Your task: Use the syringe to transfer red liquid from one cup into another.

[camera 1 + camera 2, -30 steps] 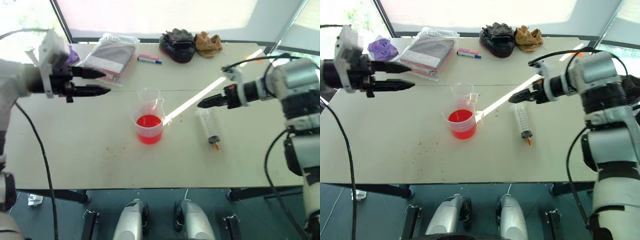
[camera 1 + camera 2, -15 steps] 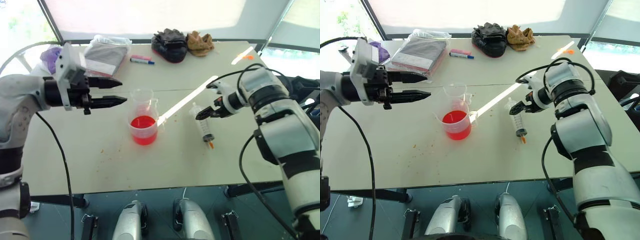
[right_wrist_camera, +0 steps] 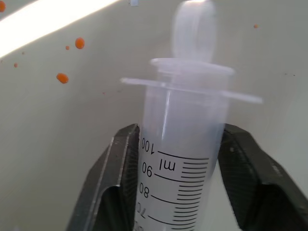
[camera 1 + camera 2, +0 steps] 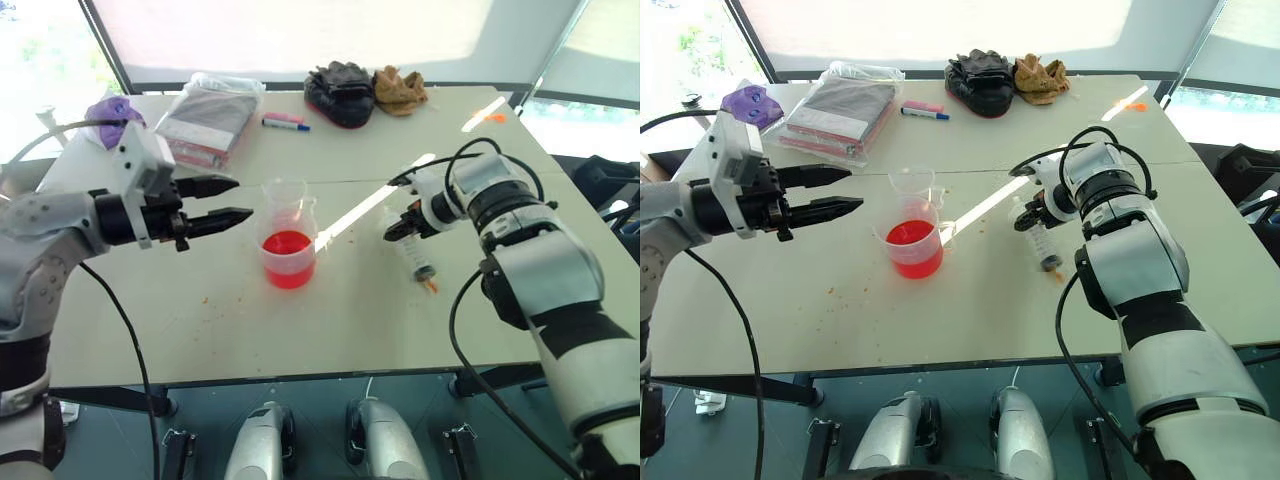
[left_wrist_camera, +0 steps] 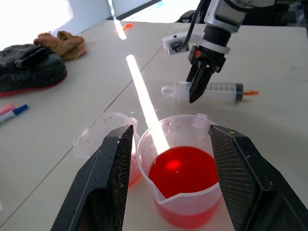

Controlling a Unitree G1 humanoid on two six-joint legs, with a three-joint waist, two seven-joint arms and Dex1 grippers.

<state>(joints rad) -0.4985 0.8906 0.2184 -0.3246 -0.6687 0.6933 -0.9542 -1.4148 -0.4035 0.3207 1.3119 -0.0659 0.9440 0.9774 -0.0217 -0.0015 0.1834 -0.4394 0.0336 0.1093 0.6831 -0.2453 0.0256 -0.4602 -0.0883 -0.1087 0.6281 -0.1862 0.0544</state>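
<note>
The syringe (image 4: 416, 256) lies flat on the table, right of the cups, its orange tip (image 4: 432, 288) toward me. My right gripper (image 4: 392, 233) points down at its far end and is shut on the syringe, one finger on each side of the printed barrel (image 3: 183, 154) just below the flange. The wider cup (image 4: 290, 258) holds red liquid (image 5: 185, 175). Just behind it stands the narrower, paler cup (image 4: 283, 195). My left gripper (image 4: 243, 198) hovers open left of the cups, level and pointing at them, holding nothing.
At the table's back lie a plastic bag with dark contents (image 4: 212, 115), marker pens (image 4: 285, 121), a black glove (image 4: 340, 92), a brown cloth (image 4: 400, 88) and a purple object (image 4: 112, 108). Orange drops speckle the table near the cups.
My right gripper has come down onto the syringe and shut on its barrel. The left gripper has sunk a little, still open. The head camera has shifted.
</note>
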